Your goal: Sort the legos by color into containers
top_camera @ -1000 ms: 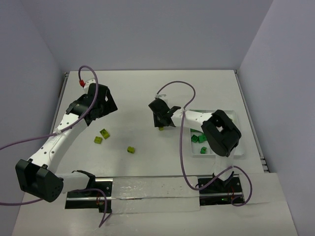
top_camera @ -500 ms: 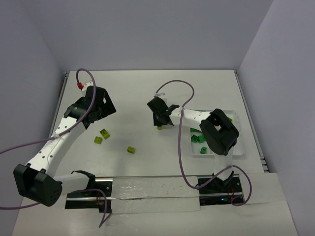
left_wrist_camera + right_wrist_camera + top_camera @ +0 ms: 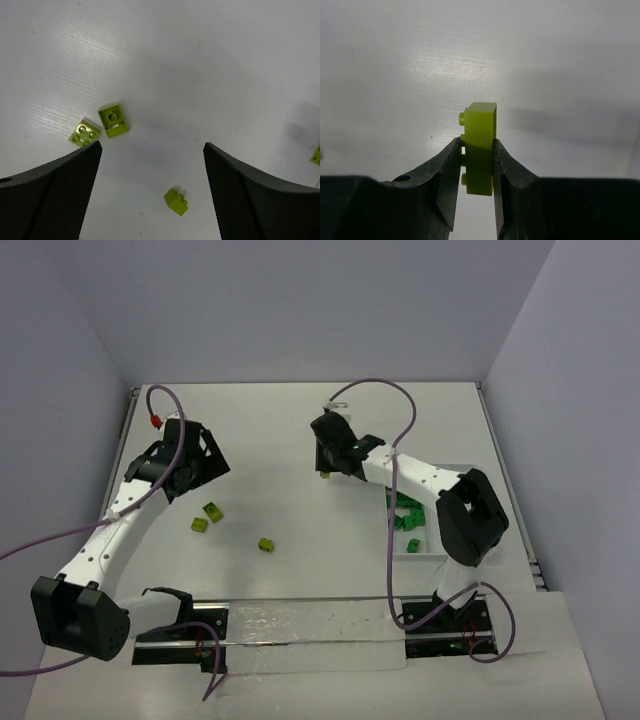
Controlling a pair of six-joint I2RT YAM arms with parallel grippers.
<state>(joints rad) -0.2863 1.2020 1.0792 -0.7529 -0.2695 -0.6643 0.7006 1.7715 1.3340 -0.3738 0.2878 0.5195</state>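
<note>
**Over the bench, a shallow pinch on one brick**

Beside the white tray [image 3: 418, 554] but not yet above it, the right end effector [image 3: 477, 144] is clamped on a yellow-green lego [image 3: 482, 120], which is gripped low with its studs sideways. A quick swing could twist it free onto the bench [image 3: 560, 60]. The left end effector [image 3: 152, 145] hangs with its jaws wide apart over three loose legos [image 3: 113, 120].

Our right claw [image 3: 478, 142] has pinched tight on the yellow-green brick [image 3: 481, 125] and carried it farther out from the base. Behind the claw, the elbow has swung aside, uncovering more dark green legos [image 3: 408, 518] in the tray [image 3: 440, 556]. Our left claw [image 3: 152, 146] has sunk slightly lower.
</note>
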